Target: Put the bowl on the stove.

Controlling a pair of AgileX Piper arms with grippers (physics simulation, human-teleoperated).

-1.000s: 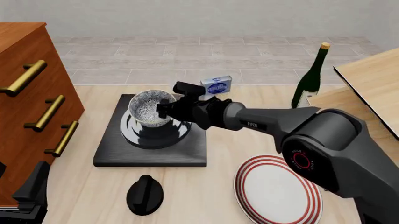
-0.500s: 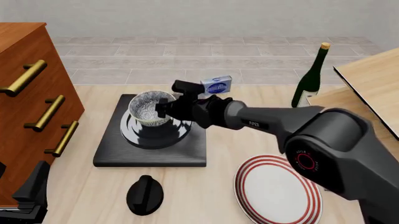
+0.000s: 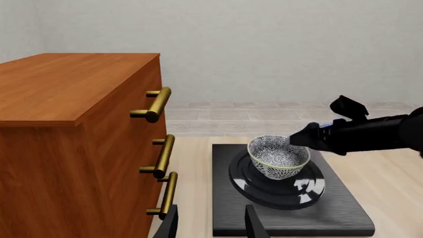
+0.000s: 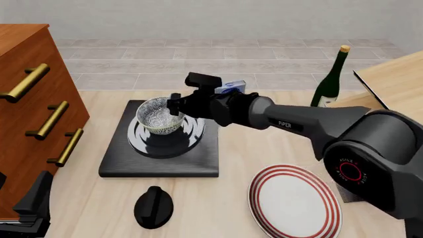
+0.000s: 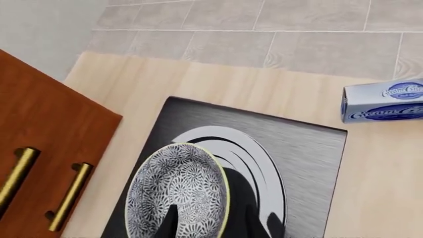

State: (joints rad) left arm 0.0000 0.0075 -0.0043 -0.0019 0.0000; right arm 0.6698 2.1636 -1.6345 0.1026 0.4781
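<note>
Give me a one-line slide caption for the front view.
Right gripper is open at the rim of the patterned bowl over the stove burner rings.

Speckled bowl [image 4: 159, 116] upright on stove [image 4: 119, 157]

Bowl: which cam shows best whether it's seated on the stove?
Left wrist view: side-on, the bowl sits on the stove rings. Front view shows it from above, right gripper at its rim. Right wrist view shows mostly its inside.
</note>
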